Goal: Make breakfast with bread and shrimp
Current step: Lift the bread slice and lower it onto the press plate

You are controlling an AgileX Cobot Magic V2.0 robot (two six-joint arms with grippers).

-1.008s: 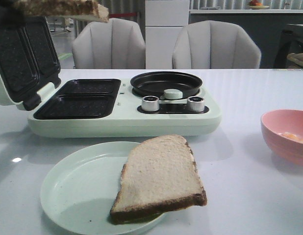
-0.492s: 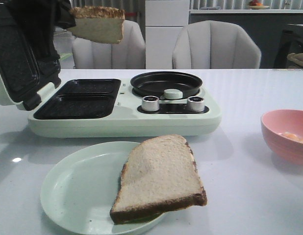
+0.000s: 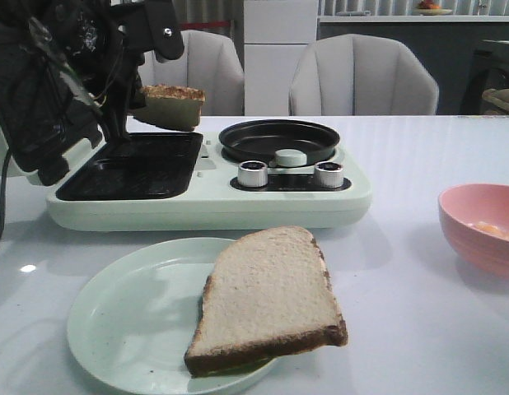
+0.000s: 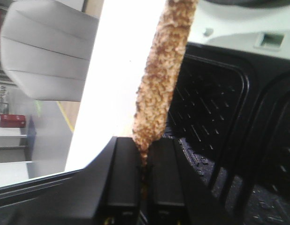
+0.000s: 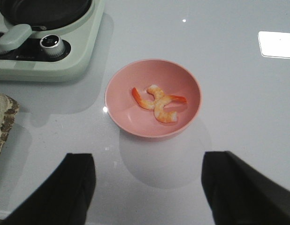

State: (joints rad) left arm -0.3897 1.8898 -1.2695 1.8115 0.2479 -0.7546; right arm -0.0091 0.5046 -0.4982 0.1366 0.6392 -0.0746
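Left black gripper [image 4: 144, 161] clamped on a pale slice of sandwich bread w/ dark brown crust [image 3: 168, 107], pinched at one edge between the two finger pads [image 4: 124, 176]. Slice hangs over the rear black ribbed grill well [image 3: 160, 148] of the mint-green breakfast maker [image 3: 213, 206], toward the far-left part of the glossy white table [image 3: 403, 280]. In front view, slice hangs near upright, long axis running left-right, free end toward the round black non-stick pan [image 3: 279, 140]; porous crumbly crust edge-on in left wrist view. Can't tell if touching the well. Open lid [image 3: 36, 99] stands tilted up behind the arm, boxing in the left side; little room there.

Second bread slice [image 3: 267, 300], pale and square-ish w/ brown crust, lies flat on round pale-green plate [image 3: 123, 321] near the front edge, overhanging plate's right rim. Two shiny metal knobs [image 3: 253, 174] on maker's front panel.

Right gripper [image 5: 147, 187] spread wide, gripping nothing, hovering above the round pink bowl [image 5: 126, 84] at the right edge. Curled pink-orange shrimp [image 5: 159, 103] rest in bowl's middle. Bare tabletop all round the bowl, plenty of clearance; maker's corner near, not touching.
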